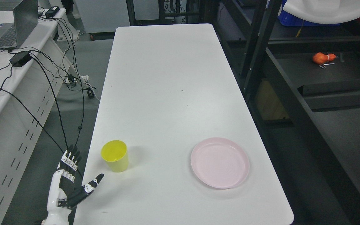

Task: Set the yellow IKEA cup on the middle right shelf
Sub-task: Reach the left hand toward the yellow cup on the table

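Observation:
A yellow cup stands upright and empty on the white table, near its front left corner. My left hand hovers at the table's left edge, just below and to the left of the cup, open with its fingers spread and thumb pointing toward the cup, holding nothing. It does not touch the cup. The dark shelf rack stands to the right of the table. My right hand is out of view.
A pink plate lies on the table to the right of the cup. An orange object sits on a shelf board at the upper right. A desk with a laptop and cables stands on the left.

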You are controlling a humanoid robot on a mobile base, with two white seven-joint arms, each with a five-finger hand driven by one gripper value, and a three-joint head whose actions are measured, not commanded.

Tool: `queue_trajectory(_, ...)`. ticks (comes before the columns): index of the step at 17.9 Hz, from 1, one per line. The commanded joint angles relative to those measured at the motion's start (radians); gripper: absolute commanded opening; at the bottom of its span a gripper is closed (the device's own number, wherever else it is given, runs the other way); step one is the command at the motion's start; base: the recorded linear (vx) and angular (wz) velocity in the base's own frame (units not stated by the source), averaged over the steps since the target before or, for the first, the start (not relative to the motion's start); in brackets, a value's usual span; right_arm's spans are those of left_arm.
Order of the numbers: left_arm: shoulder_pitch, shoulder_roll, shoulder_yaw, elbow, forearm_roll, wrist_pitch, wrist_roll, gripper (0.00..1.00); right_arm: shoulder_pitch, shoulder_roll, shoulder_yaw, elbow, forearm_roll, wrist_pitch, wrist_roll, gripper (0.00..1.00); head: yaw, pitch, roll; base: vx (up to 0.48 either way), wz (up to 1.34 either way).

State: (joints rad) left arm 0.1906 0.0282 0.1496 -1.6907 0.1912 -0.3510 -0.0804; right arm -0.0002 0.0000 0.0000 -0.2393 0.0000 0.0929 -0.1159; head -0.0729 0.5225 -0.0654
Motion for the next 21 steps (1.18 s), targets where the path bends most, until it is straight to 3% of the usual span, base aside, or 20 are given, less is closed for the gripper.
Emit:
queue_trajectory(1,0.042,0.036,-0.117,-0.009,0.030,-0.028,0.001,0.99,0.014,-0.017,0.017,0.000,-0.025,0.001,-0.001,0.99,0.0000,0.000,0.000,0.045,0.00)
queue_trajectory(6,0.044,0.035,-0.116,0.002,0.065,-0.020,-0.001,0.99,0.014,-0.017,0.017,0.000,-0.025,0.001,-0.001,0.99,0.0000,0.000,0.000,0.011,-0.01)
queue_trajectory(9,0.044,0.036,-0.154,-0.001,0.174,-0.045,-0.001,0.98,0.014,-0.017,0.017,0.000,-0.025,0.001,-0.001,0.99,0.0000,0.000,0.000,0.000,0.00)
queue_trajectory(15,0.043,0.036,-0.073,0.015,0.180,-0.014,0.002,0.99,0.014,-0.017,0.017,0.000,-0.025,0.001,-0.001,0.99,0.0000,0.000,0.000,0.000,0.00)
queue_trajectory(21,-0.088,0.045,-0.054,0.120,0.150,0.050,-0.002,0.98,0.014,-0.017,0.017,0.000,-0.025,0.001,-0.001,0.99,0.0000,0.000,0.000,0.000,0.00)
